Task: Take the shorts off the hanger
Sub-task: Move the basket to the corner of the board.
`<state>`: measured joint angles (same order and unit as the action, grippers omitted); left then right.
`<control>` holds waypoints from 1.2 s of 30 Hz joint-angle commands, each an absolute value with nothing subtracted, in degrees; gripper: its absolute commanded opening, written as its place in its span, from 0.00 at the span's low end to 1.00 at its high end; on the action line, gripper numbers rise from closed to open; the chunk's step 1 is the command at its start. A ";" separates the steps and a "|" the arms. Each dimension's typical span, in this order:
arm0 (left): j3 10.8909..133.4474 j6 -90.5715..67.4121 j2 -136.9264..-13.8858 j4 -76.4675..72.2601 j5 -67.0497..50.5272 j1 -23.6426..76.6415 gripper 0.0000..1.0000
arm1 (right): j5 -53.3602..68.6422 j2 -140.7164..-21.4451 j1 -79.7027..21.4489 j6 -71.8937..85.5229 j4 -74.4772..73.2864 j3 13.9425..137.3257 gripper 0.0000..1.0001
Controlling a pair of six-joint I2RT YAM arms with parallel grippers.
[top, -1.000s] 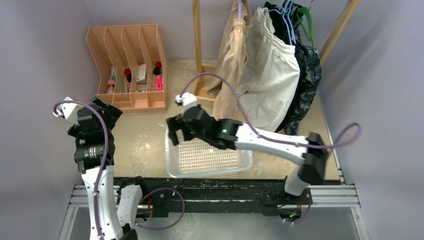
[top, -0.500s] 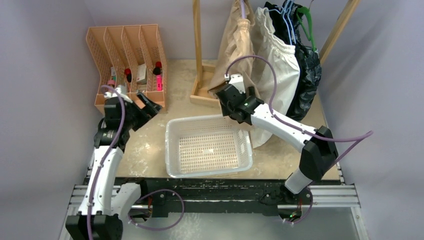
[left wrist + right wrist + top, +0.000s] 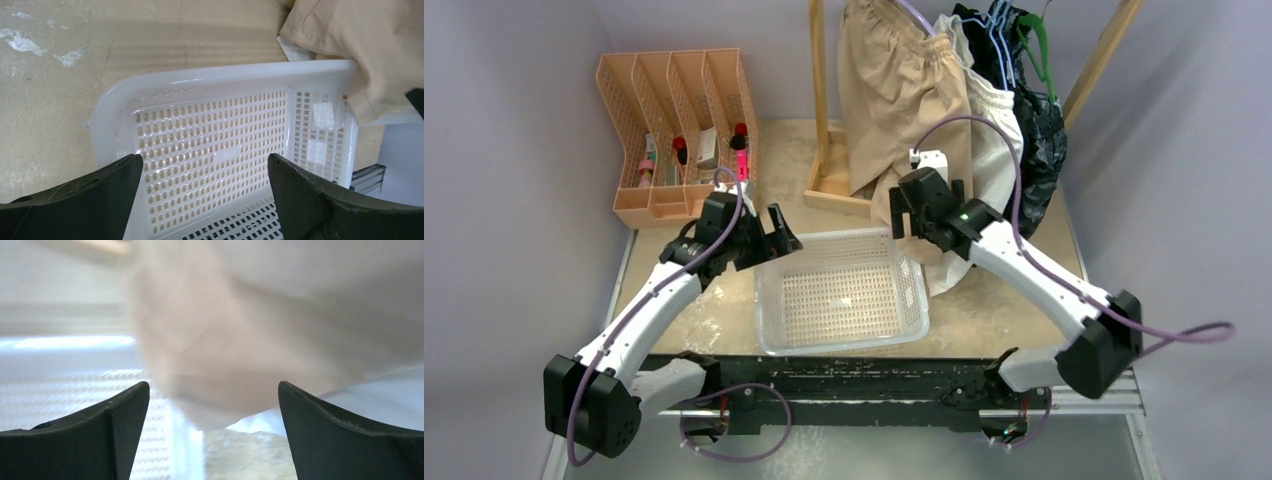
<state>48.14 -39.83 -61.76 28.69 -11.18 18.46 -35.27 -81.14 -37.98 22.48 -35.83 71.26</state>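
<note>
Your tan shorts (image 3: 894, 90) hang on the rack just behind the white basket (image 3: 769, 300), and their lower hem comes right down to the basket's far right corner; the left wrist view shows that cloth (image 3: 360, 55) lying across the corner of the rim (image 3: 225, 75). Behind the basket and further right, the white shorts (image 3: 994, 130) hang next, then the dark shorts (image 3: 1042, 150) at the far right, under a blue hanger (image 3: 1002, 30) and a green hanger (image 3: 1036, 50). Your right tool (image 3: 906, 222) is at that far right corner of the basket, jaws wide, tan fabric blurred in front of it (image 3: 214, 390) and nothing gripped. Your left tool (image 3: 779, 232) hovers over the basket's far left corner, jaws wide and empty, looking down into the mesh (image 3: 205, 165). An orange organizer (image 3: 679, 130) stands on the counter (image 3: 714, 270) behind the basket to its left.
</note>
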 commanded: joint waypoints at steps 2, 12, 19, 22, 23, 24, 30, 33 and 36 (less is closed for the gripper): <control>49.95 -39.03 -59.71 30.99 -3.17 19.98 0.96 | -7.44 -65.89 -38.76 21.26 -24.91 65.16 0.99; 51.25 -42.26 -55.82 31.13 4.54 19.98 0.96 | -2.73 -61.25 -38.76 34.86 -24.11 48.86 0.99; 53.32 -42.26 -53.83 34.31 9.04 20.02 0.96 | -0.88 -67.48 -43.16 39.31 -19.07 46.51 0.98; 54.37 -42.29 -51.88 37.25 13.75 19.96 0.96 | -2.89 -72.78 -51.35 40.27 -16.88 50.80 0.97; 54.71 -42.53 -51.31 38.45 15.98 20.03 0.96 | -3.12 -75.00 -53.03 40.52 -16.51 52.63 0.97; 55.13 -42.76 -50.82 39.85 18.63 19.96 0.96 | -3.58 -77.61 -54.39 40.97 -16.43 54.57 0.98; 57.80 -44.65 -50.35 48.92 31.37 19.96 0.96 | -11.13 -88.63 -62.31 44.29 -19.81 68.82 1.00; 57.19 -43.83 -49.84 48.77 30.43 19.97 0.97 | -11.34 -87.38 -62.49 46.54 -18.94 68.45 1.00; 56.46 -43.43 -50.38 47.64 27.76 20.00 0.97 | -11.31 -83.90 -62.37 47.72 -17.08 65.09 1.00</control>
<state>55.48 -43.51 -50.54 47.53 26.87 19.94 -8.03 -88.92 -62.92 44.14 -19.11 66.54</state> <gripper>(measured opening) 0.970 0.995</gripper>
